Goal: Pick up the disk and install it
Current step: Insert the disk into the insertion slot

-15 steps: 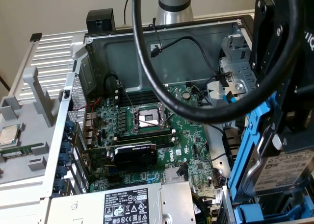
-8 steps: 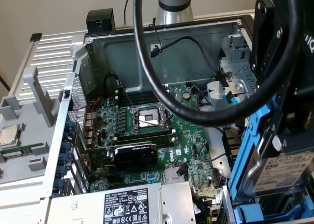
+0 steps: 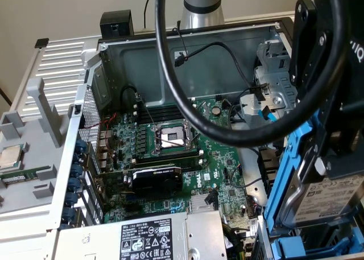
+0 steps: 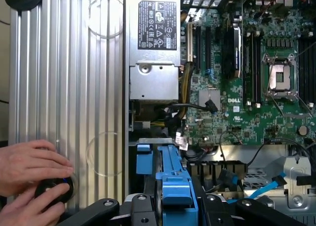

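Lettering and labels that can be read

The motherboard (image 4: 247,112) carries the brand "DELL" in white letters. The black label (image 4: 157,18) on the power supply (image 4: 154,82) shows rows of certification signs and print too small to read, as does the white label (image 3: 335,198) on the disk (image 3: 294,202).

The disk (image 3: 330,202) is partly hidden behind the gripper (image 3: 335,157) and cut off by the exterior view's right edge.
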Tool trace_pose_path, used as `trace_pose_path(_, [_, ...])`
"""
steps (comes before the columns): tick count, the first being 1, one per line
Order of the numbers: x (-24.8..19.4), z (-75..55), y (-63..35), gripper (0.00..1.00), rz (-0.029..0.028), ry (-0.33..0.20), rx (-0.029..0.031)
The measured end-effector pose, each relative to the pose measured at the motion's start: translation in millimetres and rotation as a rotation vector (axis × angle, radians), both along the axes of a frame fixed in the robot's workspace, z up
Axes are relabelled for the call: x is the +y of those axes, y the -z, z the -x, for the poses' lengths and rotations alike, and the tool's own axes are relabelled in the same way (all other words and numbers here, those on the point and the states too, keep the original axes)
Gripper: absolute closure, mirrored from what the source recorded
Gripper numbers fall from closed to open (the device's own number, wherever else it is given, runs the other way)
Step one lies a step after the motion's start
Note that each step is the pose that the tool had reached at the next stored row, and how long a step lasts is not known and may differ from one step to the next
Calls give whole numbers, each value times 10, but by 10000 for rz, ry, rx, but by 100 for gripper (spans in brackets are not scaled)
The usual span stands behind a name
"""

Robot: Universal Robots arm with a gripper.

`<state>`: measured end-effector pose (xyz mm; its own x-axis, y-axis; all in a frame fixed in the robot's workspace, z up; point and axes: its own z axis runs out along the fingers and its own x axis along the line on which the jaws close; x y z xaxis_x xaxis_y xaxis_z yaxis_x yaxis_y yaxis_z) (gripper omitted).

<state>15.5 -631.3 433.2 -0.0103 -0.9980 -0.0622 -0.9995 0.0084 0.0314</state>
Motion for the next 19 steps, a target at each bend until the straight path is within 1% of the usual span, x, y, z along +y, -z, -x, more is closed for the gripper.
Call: trace_pose_path(19, [16,0,29,63,1,-1,1])
